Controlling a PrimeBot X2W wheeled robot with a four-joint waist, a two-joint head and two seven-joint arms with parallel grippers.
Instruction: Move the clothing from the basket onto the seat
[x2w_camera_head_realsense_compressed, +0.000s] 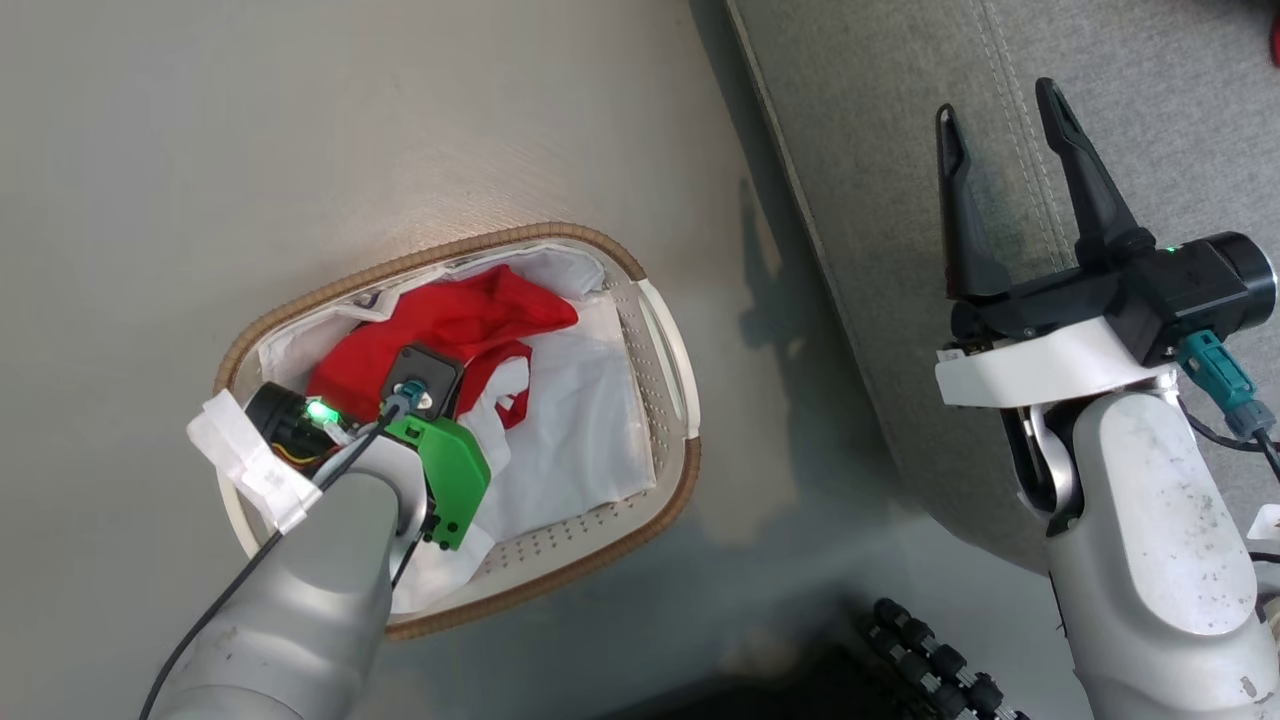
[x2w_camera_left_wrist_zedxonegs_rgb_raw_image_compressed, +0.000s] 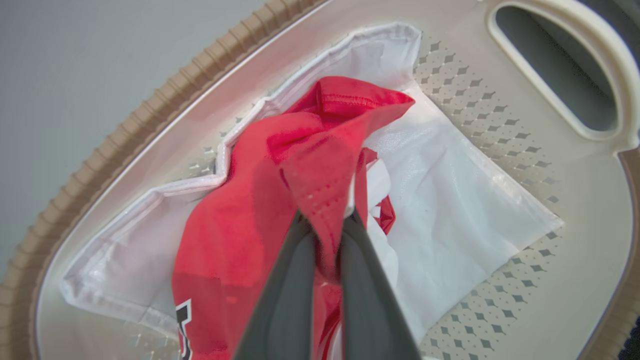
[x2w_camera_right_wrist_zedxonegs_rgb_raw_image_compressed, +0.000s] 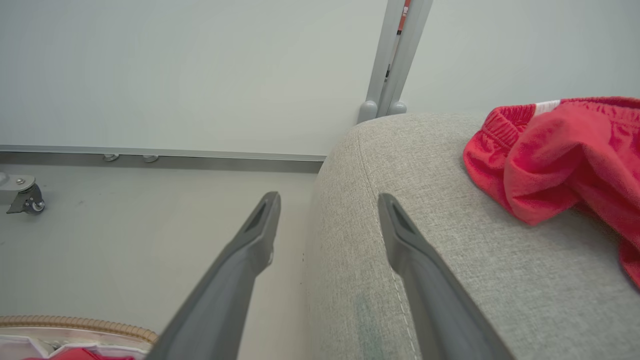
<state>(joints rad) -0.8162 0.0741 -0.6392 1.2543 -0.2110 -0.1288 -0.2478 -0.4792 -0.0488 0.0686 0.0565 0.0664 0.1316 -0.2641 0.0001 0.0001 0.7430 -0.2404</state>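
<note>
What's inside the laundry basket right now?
A crumpled red jersey lies on the white liner inside the basket; the left hand is shut on a fold of it. Whatever lies beneath the jersey and the arm is hidden.

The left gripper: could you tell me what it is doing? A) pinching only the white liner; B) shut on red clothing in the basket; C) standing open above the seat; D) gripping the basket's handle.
B: the left gripper has its jaws closed on a fold of the clothing inside the basket.
</note>
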